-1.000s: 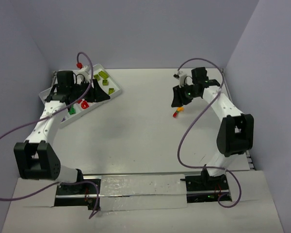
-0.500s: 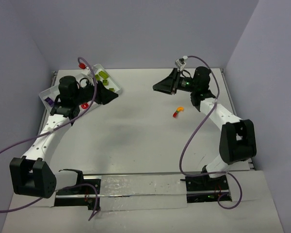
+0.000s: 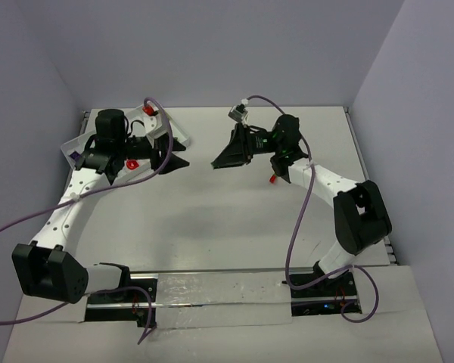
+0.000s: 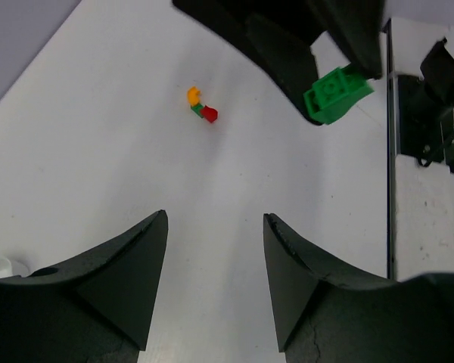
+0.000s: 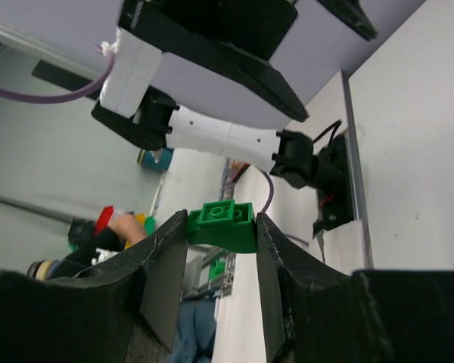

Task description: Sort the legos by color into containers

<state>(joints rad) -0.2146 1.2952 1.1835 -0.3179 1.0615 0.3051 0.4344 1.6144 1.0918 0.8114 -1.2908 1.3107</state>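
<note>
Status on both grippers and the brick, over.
Right gripper shut on green brick. Left gripper open, empty, facing it. Brick cluster loose on table, nothing between grippers. Tray partly hidden.

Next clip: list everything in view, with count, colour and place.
green brick: one, green, in the air, pinched between the fingers of the right gripper.
brick cluster: one, orange, green and red pieces touching, on the table by the right arm.
red brick: one, red, in the tray.
purple brick: one, purple, at the tray's left end.
tray: one, white, far left, mostly hidden by the left arm.
table: one, white.
left gripper: one, black, open and empty, by the tray.
right gripper: one, black, shut on the green brick, mid-table.
</note>
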